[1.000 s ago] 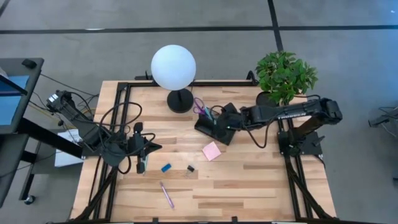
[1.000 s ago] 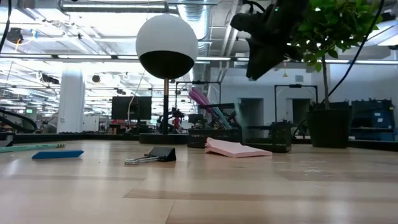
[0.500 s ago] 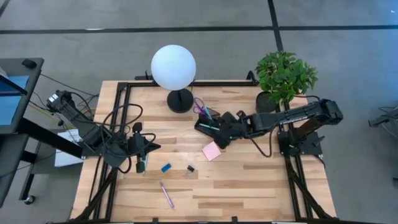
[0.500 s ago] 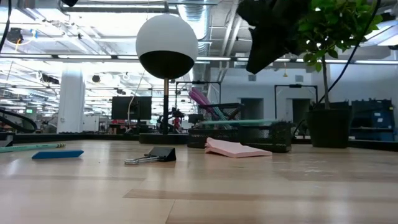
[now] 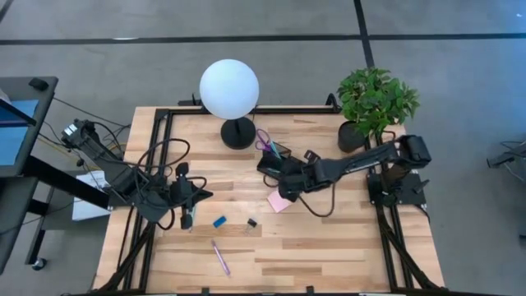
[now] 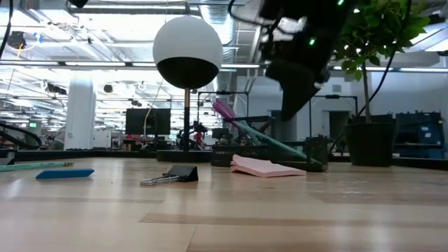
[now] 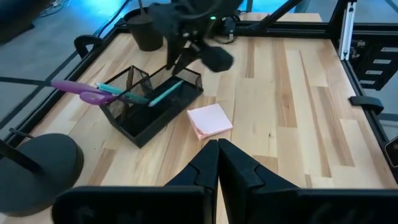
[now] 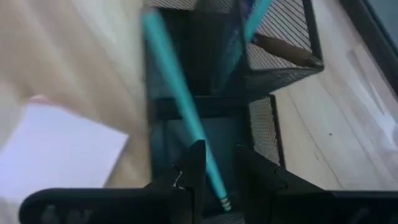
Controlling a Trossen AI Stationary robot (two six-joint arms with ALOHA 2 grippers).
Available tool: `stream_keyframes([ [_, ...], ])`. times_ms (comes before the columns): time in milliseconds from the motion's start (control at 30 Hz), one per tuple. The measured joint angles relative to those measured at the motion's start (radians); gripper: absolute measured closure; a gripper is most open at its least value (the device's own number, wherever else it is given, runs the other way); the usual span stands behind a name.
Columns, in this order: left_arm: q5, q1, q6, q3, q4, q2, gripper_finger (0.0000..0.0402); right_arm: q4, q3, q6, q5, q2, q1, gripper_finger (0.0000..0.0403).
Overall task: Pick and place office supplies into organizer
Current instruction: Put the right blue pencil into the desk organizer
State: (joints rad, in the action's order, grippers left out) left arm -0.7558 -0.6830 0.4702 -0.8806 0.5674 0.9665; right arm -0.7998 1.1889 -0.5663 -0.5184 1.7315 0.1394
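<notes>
The black mesh organizer [image 5: 269,167] stands right of the lamp, its cup section holding purple scissors [image 7: 79,89] and pens. My right gripper [image 8: 219,163] hangs over the lower tray section [image 8: 186,134], part open over a teal pen [image 6: 280,145]. Just near of the tray lies the pink sticky-note pad [image 7: 210,120]. My left gripper [image 7: 217,157] is shut and holds nothing; it hovers at the table's left above another teal pen [image 5: 188,219]. On the table to its right lie a blue block [image 5: 219,221], a black clip [image 5: 251,223] and a purple pen [image 5: 220,257]. My right gripper is part open over the teal pen close to its metal-tipped end [image 8: 214,180], coming from above and slanting down. The pen runs forward from below the fingers along the tray toward the cup. In the low view it slants, its right end low; whether it touches the tray I cannot tell.
A lamp with a white globe [image 5: 229,89] and a black round base [image 5: 238,133] stands just left of the organizer. A potted plant [image 5: 376,103] is at the far right. Black frame rails [image 5: 168,148] run along the table's left, far and right sides.
My right gripper has come down over the organizer's tray, shifting toward the table's left and near edges, and has rolled. The teal pen, level above the organizer half a second ago, now slants with its right end low.
</notes>
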Motion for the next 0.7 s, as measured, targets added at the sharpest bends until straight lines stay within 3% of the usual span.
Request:
stream_keyframes([
  [167, 0.018, 0.0, 0.01, 0.0, 0.0, 0.003, 0.0398, 0.005, 0.0, 0.012, 0.1, 0.039, -0.061, 0.033],
  [400, 0.019, 0.0, 0.01, 0.0, 0.003, 0.003, 0.0398, -0.022, 0.001, 0.088, 0.254, 0.041, -0.061, 0.033],
  [700, 0.018, 0.0, -0.004, 0.0, 0.011, 0.003, 0.0398, -0.029, 0.003, 0.217, 0.254, -0.042, -0.029, 0.0327],
])
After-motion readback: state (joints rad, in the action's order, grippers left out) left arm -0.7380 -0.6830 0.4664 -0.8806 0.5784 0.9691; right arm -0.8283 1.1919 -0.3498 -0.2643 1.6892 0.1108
